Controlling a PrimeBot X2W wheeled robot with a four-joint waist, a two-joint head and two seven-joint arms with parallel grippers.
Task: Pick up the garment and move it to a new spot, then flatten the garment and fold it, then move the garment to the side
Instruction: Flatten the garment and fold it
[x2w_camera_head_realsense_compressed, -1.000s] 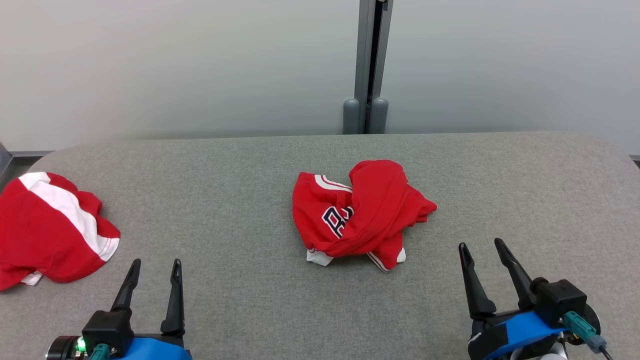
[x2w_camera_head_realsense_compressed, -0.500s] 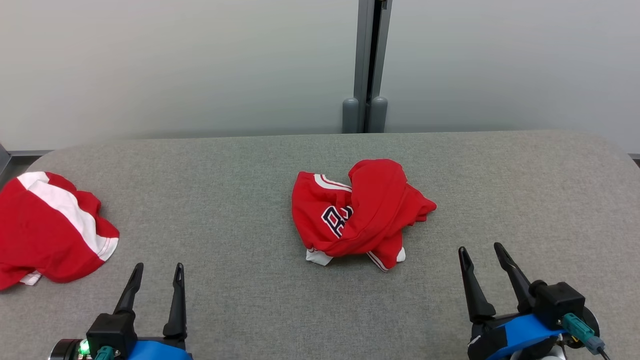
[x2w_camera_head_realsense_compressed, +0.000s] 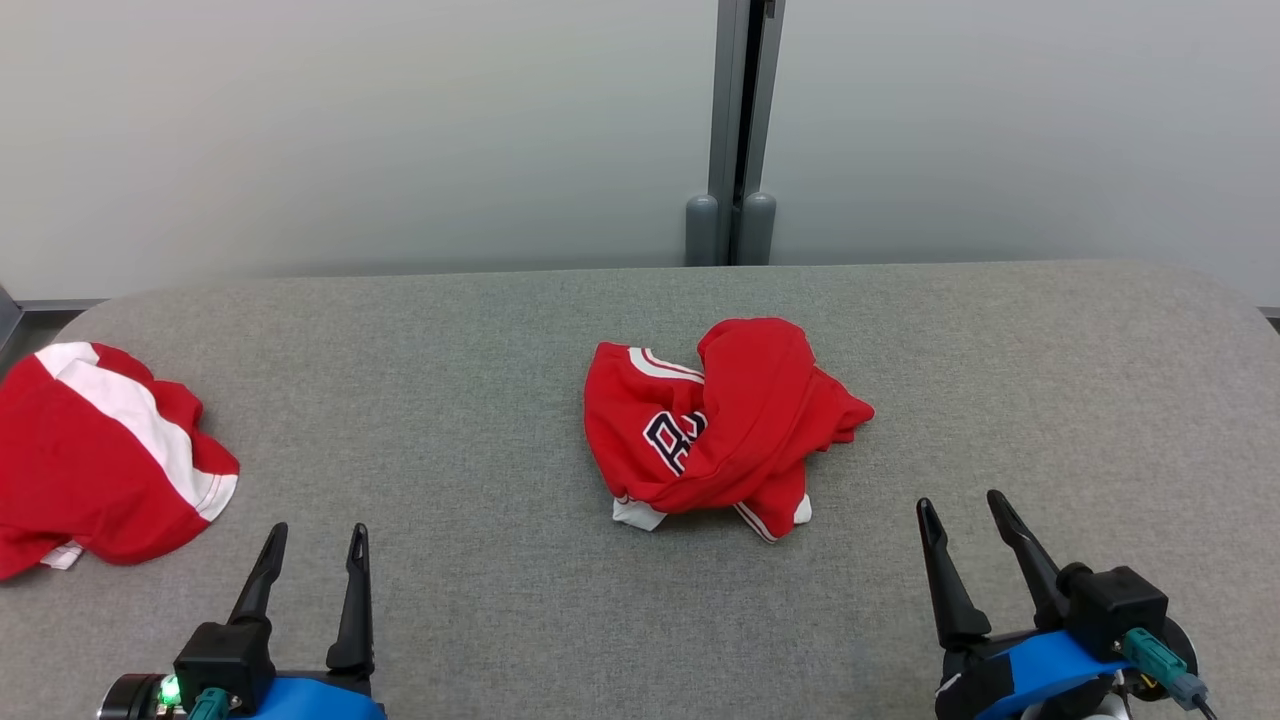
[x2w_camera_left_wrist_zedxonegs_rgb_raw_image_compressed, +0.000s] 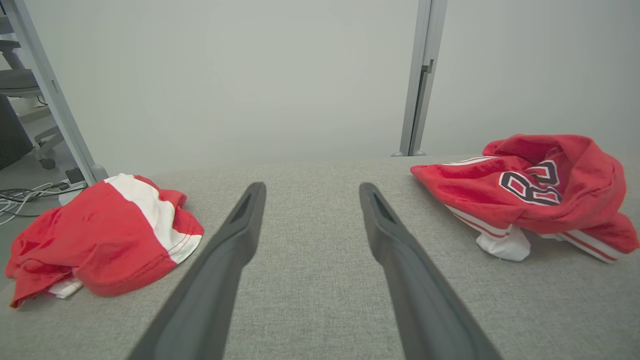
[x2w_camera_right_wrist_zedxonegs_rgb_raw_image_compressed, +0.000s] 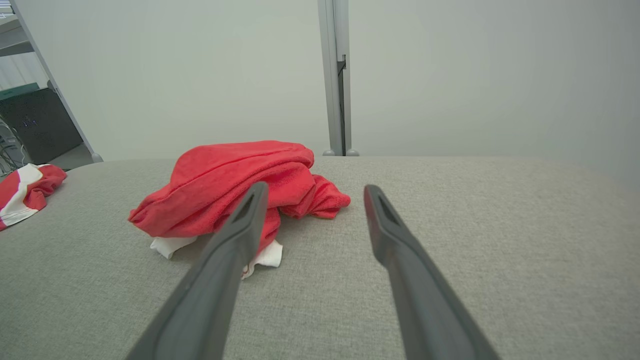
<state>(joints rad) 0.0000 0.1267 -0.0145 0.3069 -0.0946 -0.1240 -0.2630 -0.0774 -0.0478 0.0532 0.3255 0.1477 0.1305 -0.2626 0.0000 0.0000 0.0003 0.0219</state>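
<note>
Both the left gripper (x2w_camera_head_realsense_compressed: 319, 530) and the right gripper (x2w_camera_head_realsense_compressed: 958, 500) are held at the frame's lower corners, jaws apart, seemingly readied for the crumpled red lettered garment (x2w_camera_head_realsense_compressed: 740, 420) heaped mid-frame on the grey desk (x2w_camera_head_realsense_compressed: 480, 400).

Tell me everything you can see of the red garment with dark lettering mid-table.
The red garment is soft-looking fabric crumpled into a loose heap, one fold draped over the top. Dark white-edged lettering shows on its left, white stripes and trim at the near edge. It lies on the grey table, clear of the open left claw and right claw.
</note>
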